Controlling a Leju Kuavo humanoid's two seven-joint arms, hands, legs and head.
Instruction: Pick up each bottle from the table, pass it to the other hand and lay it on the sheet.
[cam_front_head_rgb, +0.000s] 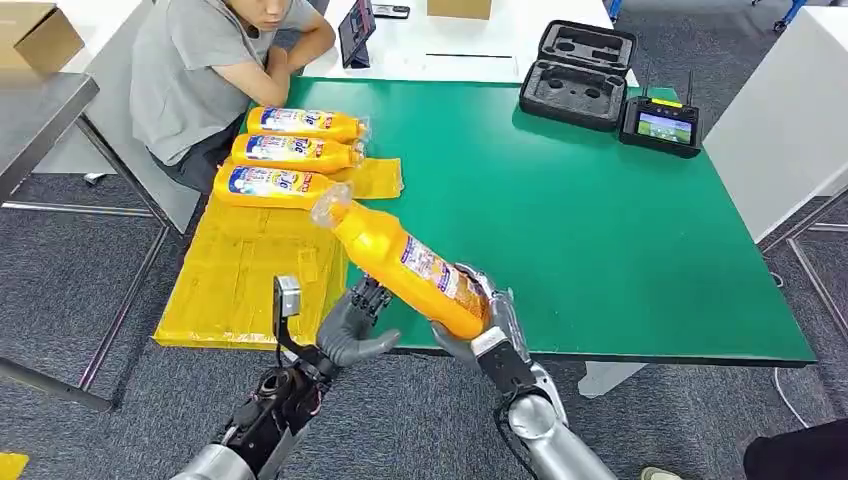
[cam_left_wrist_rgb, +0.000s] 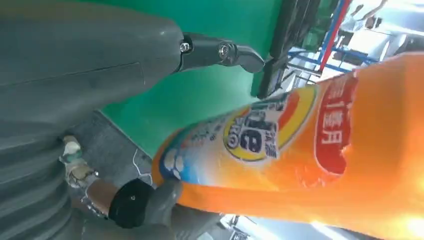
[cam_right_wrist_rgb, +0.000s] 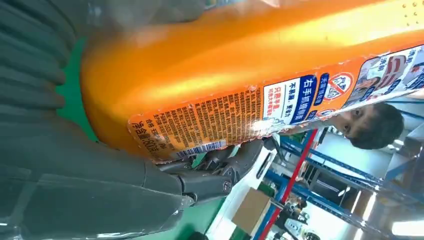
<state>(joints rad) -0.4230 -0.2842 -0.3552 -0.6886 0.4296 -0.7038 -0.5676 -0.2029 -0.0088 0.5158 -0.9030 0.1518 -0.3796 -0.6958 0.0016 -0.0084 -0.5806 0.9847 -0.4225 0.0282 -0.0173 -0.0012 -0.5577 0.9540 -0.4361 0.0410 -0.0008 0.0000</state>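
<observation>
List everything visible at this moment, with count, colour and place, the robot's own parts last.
Bottles on sheet: three, orange, lying side by side at the sheet's far end.
Held bottle: one, orange, tilted above the table's near edge.
Sheet: one, yellow, on the table's left end.
Table: one, green top.
Foam-lined case: one, black, open, far edge.
Controller with screen: one, black, beside the case.
Person: one, grey shirt, seated past the far left corner.
Right hand: grips the held bottle's base.
Left hand: fingers spread, beside the bottle.
</observation>
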